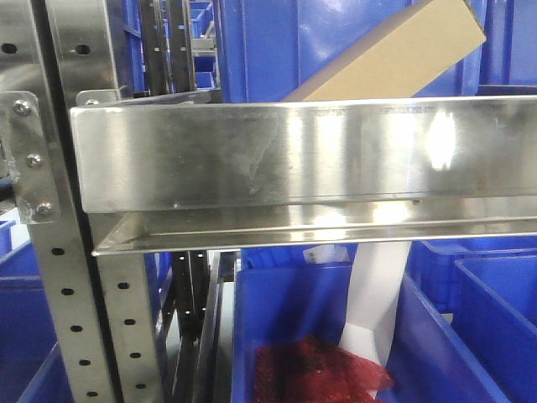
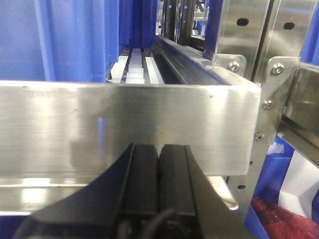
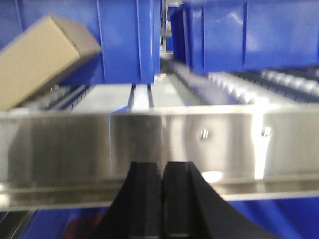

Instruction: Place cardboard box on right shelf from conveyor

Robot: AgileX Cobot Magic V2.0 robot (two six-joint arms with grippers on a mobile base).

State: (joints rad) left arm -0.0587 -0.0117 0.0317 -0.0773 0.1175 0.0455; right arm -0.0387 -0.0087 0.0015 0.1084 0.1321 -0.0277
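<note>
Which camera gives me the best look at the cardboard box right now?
The front-facing view: the cardboard box leans tilted behind the right shelf lip, in focus. The right wrist view shows one blurred end at far left; the left wrist view shows none.

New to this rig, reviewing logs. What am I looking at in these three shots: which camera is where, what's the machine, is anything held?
It is a mobile robot with two arms, each ending in a gripper. The front-facing view looks straight at a steel right shelf; a cardboard box sits tilted behind its front lip, against blue bins. Below is another blue bin holding red material and a white item.

The other two cameras ride on the wrists. The left gripper and right gripper show as black fingers pressed together, both shut with nothing between them, facing the shelf lip. The right wrist view also shows the box, tilted at upper left. Roller tracks are visible behind the lip.
</note>
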